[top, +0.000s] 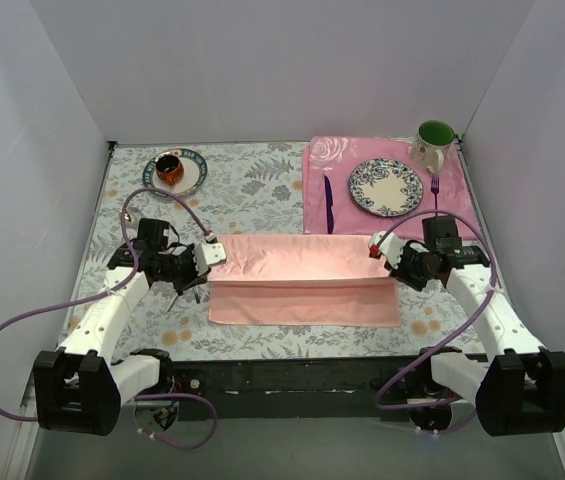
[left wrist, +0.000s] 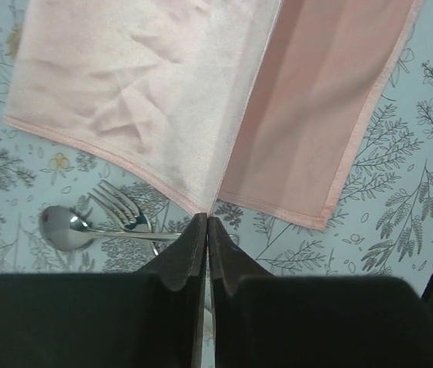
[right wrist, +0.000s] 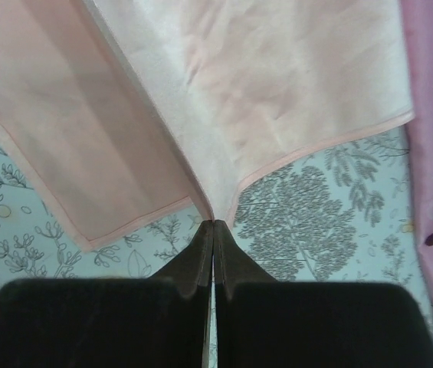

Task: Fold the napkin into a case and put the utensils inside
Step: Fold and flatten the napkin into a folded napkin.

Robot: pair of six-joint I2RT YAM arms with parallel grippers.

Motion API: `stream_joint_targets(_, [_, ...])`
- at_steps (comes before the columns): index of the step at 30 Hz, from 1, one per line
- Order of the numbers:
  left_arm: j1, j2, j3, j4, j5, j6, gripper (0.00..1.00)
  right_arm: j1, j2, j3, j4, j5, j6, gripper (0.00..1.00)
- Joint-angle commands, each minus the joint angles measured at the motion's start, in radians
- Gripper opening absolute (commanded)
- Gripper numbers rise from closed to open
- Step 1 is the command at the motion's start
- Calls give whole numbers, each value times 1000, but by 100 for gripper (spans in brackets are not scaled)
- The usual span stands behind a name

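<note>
Midway through the fold, the salmon-pink napkin (top: 302,290) lies across the middle of the floral-clothed table (top: 252,185), nearer its front edge, with a long crease pinched at both ends. The left gripper (left wrist: 207,221) is clamped tight on the cloth at the left end and the right gripper (right wrist: 213,226) likewise at the right end. Both wrist views show a paler panel and a shaded panel falling away from the closed fingers. A silver spoon (left wrist: 67,228) and fork (left wrist: 120,205) lie on the table just beside the napkin's left edge, under the left wrist, not yet tucked in. The rose-patterned placemat (top: 322,160) with its plate (top: 386,187) occupies the far right corner, close behind the napkin's far right corner. By the look of the layout, the fold will go best if both arms travel together at one height, keeping the crease taut so the hems meet squarely. The left arm should ride high enough that trailing cloth does not sweep the cutlery; uneven pulling would likely skew the case.
</note>
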Motion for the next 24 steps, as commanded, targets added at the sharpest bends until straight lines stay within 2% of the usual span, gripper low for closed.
stream_joint_targets(1, [-27,17,-60,-10,-18,-39,0,10,4,-77,16,29,-28,1])
stream_joint_targets(5, [-73,39,-91,7,-36,-80,0,13,12,-115,51,46,-26,1])
stream_joint_targets(9, [-119,22,-143,25,-90,-56,0,18,18,-122,50,54,-32,1])
stream_joint_targets(16, [-137,16,-185,54,-136,-56,0,36,27,-140,51,64,-36,1])
stream_joint_targets(24, [-142,19,-131,39,-136,-84,0,51,6,-85,-4,64,-39,1])
